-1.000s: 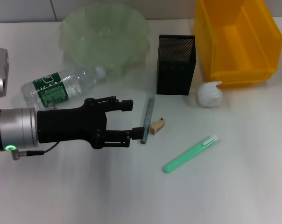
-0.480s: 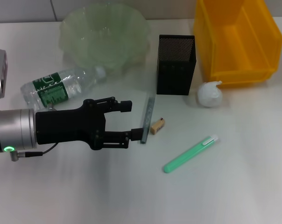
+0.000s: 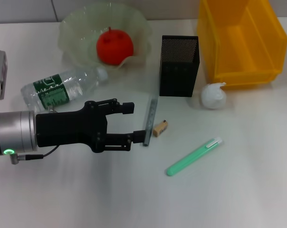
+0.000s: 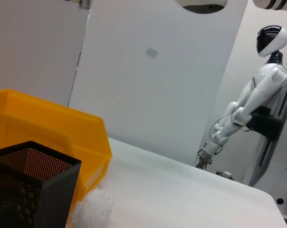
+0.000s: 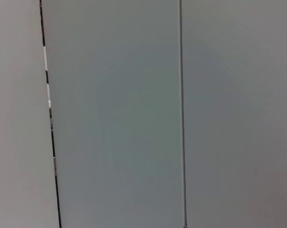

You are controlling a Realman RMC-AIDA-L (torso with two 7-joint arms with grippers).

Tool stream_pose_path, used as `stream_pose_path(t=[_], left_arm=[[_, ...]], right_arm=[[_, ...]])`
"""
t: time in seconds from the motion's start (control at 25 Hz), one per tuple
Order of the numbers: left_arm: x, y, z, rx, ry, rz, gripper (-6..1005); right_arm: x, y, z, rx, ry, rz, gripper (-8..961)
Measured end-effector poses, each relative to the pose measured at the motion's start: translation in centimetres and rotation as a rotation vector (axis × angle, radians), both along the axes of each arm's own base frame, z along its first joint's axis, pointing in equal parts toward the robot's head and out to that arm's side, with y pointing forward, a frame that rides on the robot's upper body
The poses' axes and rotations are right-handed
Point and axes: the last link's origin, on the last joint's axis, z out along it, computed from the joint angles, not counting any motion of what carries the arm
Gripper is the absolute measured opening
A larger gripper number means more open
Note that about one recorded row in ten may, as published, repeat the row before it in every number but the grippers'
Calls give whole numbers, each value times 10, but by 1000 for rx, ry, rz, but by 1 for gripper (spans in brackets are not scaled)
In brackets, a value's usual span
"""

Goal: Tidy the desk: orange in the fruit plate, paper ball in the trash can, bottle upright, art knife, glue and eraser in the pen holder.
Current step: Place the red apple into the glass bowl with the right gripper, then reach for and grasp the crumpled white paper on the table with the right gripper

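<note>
Orange (image 3: 114, 45) sits in the fruit plate (image 3: 77, 24) at the back of the desk (image 3: 238, 190) — well apart from our left gripper (image 3: 134, 122). We see its jaws spread wide, holding nothing, lower fingertip (image 3: 139, 136) just beside the near end of the grey art knife (image 3: 150, 119). Eraser (image 3: 160, 128) lies just past the knife, green glue stick (image 3: 193, 157) further right. Bottle (image 3: 62, 88) lies on its side behind the gripper. Paper ball (image 3: 214, 96) rests near the trash can (image 3: 241, 42), beside the pen holder (image 3: 179, 65). Right gripper — not in view
</note>
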Motion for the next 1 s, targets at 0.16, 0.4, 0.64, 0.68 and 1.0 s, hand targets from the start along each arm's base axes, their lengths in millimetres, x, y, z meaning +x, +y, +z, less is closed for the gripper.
stream_pose_path(t=[0.16,0.4,0.64,0.68,1.0], left_arm=[[0,0,0,-1,-1,1,844],[0,0,0,1,-1,-4,843],[1,2,2,11,2,-17,843],[1,2,3,14,3,-18,843],[2,5,6,20,5,-23,844]], right_arm=[[4,1,1,4,3,-12,668],[19,-10,24,-28,202,-8,676],[62,-60,62,-140,391,132,675],[72,-71,67,-168,400,150,675],[183,-153,96,-383,307,134,675]])
